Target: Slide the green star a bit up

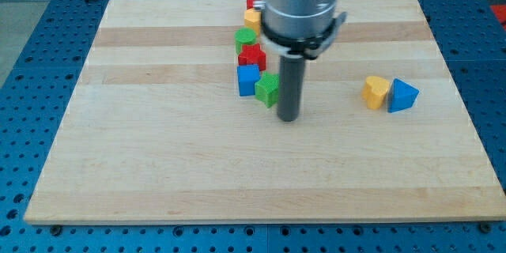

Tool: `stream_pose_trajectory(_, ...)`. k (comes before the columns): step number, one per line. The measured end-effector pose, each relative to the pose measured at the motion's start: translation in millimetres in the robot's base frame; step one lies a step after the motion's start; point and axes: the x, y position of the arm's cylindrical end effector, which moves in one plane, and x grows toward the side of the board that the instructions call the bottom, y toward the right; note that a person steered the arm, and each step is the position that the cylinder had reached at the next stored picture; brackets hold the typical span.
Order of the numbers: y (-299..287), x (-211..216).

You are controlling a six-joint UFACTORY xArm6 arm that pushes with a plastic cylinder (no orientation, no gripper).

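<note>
Camera view: my tip (288, 118) beside green star (268, 90); blue cube (248, 80) adjoining.

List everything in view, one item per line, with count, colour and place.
Board: one, pale wood, fills most of the view.
Perforated table: one, blue, around the board.
Red block: one, top of the column near the view's top, partly hidden.
Yellow block: one, just below it.
Green block: one, rounded, below the yellow.
Red star: one, below that.
Blue cube: one, bottom of the column.
Green star: one, right of the blue cube.
Yellow heart: one, view's right.
Blue triangle: one, touching the heart's right.
My tip: one, dark rod, just right of and below the green star.
</note>
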Motion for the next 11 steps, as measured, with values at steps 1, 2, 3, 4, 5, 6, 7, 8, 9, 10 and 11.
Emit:
stream_pose_trajectory(1, -40.5, -0.4)
stream_pose_trajectory(2, -70.0, -13.5)
stream_pose_trajectory(3, -67.9, -29.9)
stream_pose_trajectory(4, -43.8, -32.7)
stream_pose_trajectory(5, -7.5, -32.8)
stream_pose_trajectory(6, 30.0, -39.9)
stream_pose_trajectory(7, 59.5, -49.4)
stream_pose_trajectory(8, 59.7, -52.3)
stream_pose_trajectory(9, 35.2, -52.3)
stream_pose_trajectory(10, 9.3, -52.3)
stream_pose_trajectory(11, -7.5, -61.2)
